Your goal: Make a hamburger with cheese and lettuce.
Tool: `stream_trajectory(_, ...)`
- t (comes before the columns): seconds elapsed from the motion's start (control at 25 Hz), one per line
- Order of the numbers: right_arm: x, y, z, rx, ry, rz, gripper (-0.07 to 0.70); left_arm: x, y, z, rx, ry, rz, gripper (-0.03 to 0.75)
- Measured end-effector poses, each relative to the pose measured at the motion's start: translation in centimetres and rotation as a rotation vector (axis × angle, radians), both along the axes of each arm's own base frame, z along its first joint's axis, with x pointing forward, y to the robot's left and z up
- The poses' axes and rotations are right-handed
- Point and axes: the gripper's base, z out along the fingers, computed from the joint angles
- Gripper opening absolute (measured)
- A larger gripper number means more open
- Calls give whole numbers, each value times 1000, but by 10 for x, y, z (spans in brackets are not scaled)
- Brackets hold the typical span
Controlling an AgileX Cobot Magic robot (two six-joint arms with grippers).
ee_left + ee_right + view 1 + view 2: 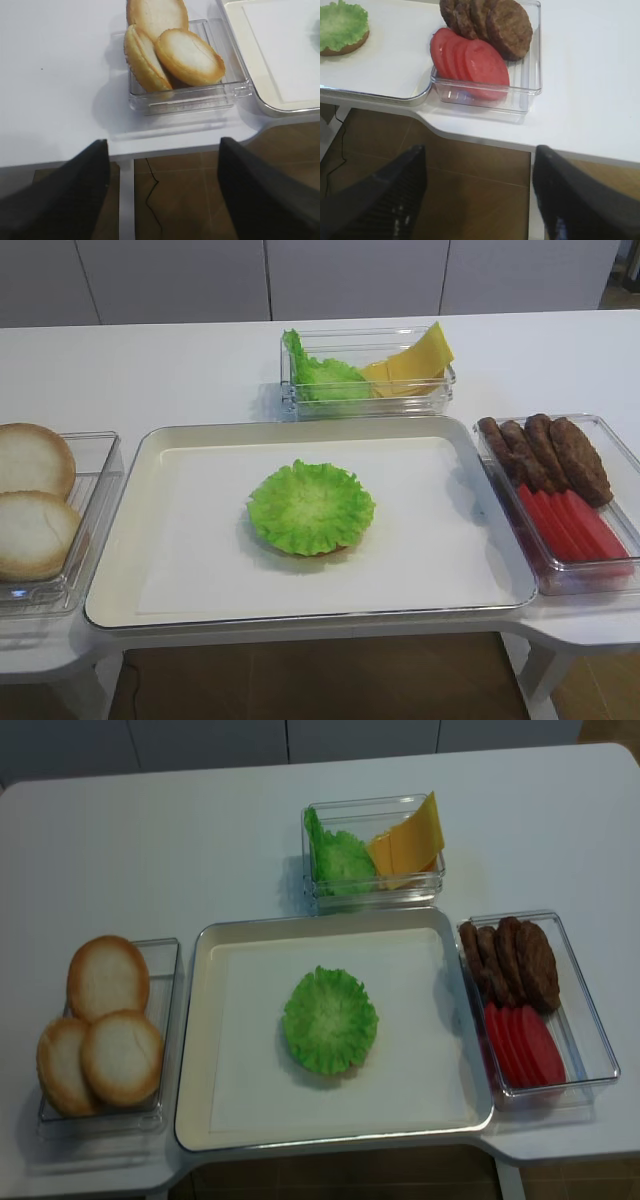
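Note:
The hamburger (310, 550) is a bun half in the middle of the white tray (190, 540), almost wholly covered by a ruffled green lettuce leaf (311, 506) (330, 1019); its brown rim peeks out in the right wrist view (345, 49). Yellow cheese slices (412, 362) (410, 840) lean in the clear box at the back, beside more lettuce (320, 375). My right gripper (479, 200) is open and empty, hanging over the floor in front of the table edge. My left gripper (162, 195) is also open and empty, just past the table's front edge near the bun box.
A clear box at the left holds bun halves (105, 1030) (172, 50). A clear box at the right holds dark patties (545, 452) (490, 22) and red tomato slices (570, 525) (470, 62). Neither arm shows in the high views.

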Motion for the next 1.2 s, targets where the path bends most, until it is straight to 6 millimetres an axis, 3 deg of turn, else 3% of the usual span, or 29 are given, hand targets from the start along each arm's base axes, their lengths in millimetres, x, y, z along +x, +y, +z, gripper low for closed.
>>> stream_trajectory(1.2,0,1,0,2,0,-99,503,0,0,0,0,0,0,493)
